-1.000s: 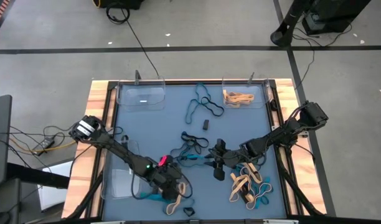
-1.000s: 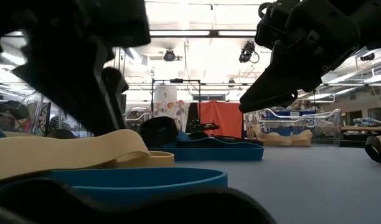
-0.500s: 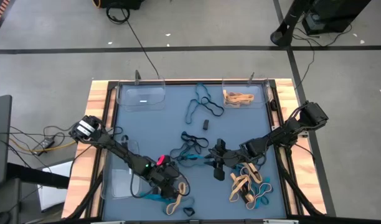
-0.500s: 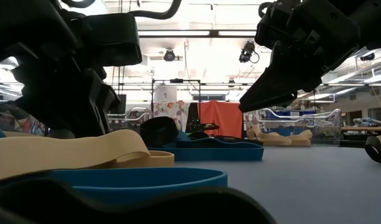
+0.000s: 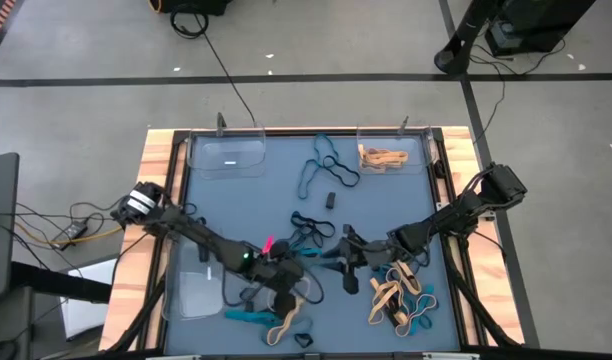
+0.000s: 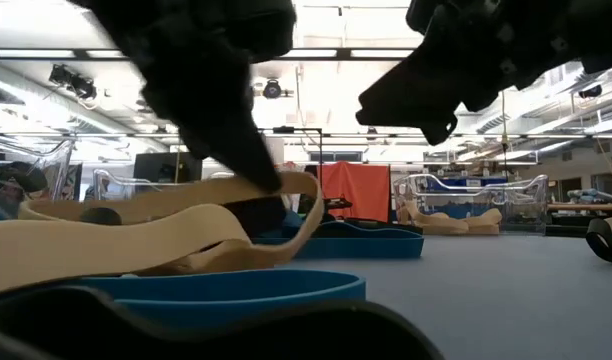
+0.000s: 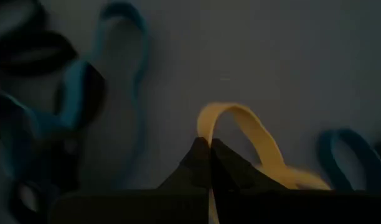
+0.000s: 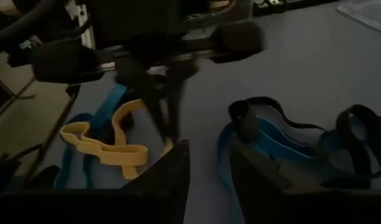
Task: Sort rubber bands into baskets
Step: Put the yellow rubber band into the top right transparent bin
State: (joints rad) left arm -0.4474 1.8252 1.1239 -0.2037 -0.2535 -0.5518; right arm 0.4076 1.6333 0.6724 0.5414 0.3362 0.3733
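Near the table's front edge, the left gripper (image 5: 286,297) has its fingers pinched together on a tan rubber band (image 7: 240,134), one loop of which arches up from the closed tips in the left wrist view while the rest trails on the blue mat (image 5: 256,205) beside teal bands (image 7: 119,74). The step in hand is judged to be the pick-up of a tan band. The next move calls for lifting it clear of its neighbours and carrying it to the far right basket (image 5: 391,152), which already holds tan bands (the other two trays appear bare). The right gripper (image 5: 348,262) hovers mid-table, fingers apart and holding nothing, above teal and black bands (image 8: 284,140).
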